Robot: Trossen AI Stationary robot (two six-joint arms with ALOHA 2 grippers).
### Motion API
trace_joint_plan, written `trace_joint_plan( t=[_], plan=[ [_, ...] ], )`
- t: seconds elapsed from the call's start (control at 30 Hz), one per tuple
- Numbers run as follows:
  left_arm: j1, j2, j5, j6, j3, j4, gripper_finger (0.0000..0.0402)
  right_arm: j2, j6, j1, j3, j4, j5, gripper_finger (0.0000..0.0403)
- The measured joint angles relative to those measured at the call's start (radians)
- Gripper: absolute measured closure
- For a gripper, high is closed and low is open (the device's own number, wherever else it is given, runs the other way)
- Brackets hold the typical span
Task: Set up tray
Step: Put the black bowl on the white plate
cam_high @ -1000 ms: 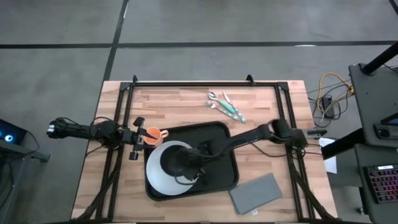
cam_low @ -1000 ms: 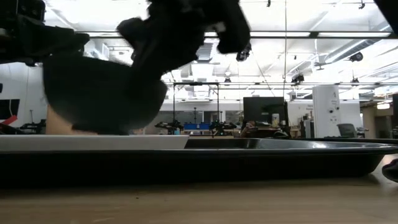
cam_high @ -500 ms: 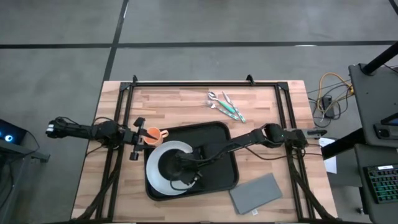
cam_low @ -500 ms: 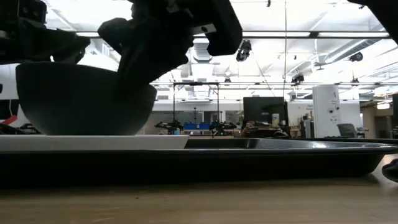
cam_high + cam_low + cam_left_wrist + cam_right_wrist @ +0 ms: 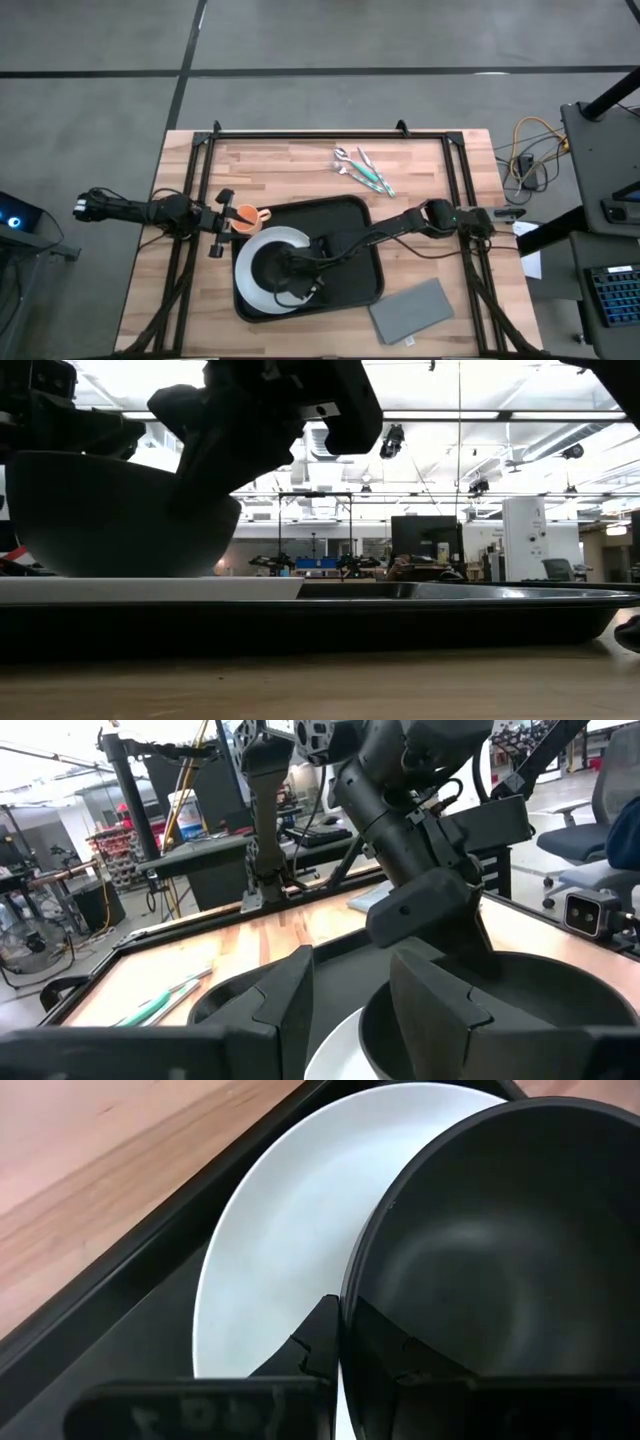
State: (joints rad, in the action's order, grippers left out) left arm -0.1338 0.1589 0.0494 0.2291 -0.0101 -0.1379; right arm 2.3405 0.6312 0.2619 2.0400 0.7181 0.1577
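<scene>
Black plastic, rounded corners, raised rim: your large rectangular tray [image 5: 350, 215] lay mid-table on the wooden table [image 5: 290, 165], carrying a round white plate [image 5: 250, 290]. Your right gripper [image 5: 300, 282] was clamped on the rim of a dark round bowl [image 5: 500, 1280] on that plate; your left gripper [image 5: 222, 222] was part open, empty, near an orange cup [image 5: 244, 216] beside the tray.

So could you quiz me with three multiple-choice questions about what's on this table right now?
1. Where does the round white plate lie?
A. In the large black plastic tray
B. On the flat grey rectangular napkin
C. On the floor

2. What colour is the small cup at the left gripper?
A. Blue
B. Orange
C. White

3. What is the right gripper doing?
A. Hanging open over the cutlery
B. Lying on the napkin
C. Shut on the rim of the dark round bowl

Answers: 1 A, the tray's rim surrounds the plate; 2 B, seen from above; 3 C, its fingers pinch the bowl's rim.
</scene>
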Motion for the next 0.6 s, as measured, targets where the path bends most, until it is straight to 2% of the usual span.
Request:
trace_joint_plan(
  t=[0.2, 0.6],
  plan=[
    [0.000, 0.000, 0.000, 0.000, 0.000, 0.000, 0.0285, 0.000, -0.018, 0.000, -0.007, -0.004, 0.000, 0.0389],
    [0.000, 0.005, 0.000, 0.000, 0.000, 0.000, 0.0285, 0.000, -0.048, 0.000, -0.027, -0.048, 0.000, 0.0343]
  ],
)
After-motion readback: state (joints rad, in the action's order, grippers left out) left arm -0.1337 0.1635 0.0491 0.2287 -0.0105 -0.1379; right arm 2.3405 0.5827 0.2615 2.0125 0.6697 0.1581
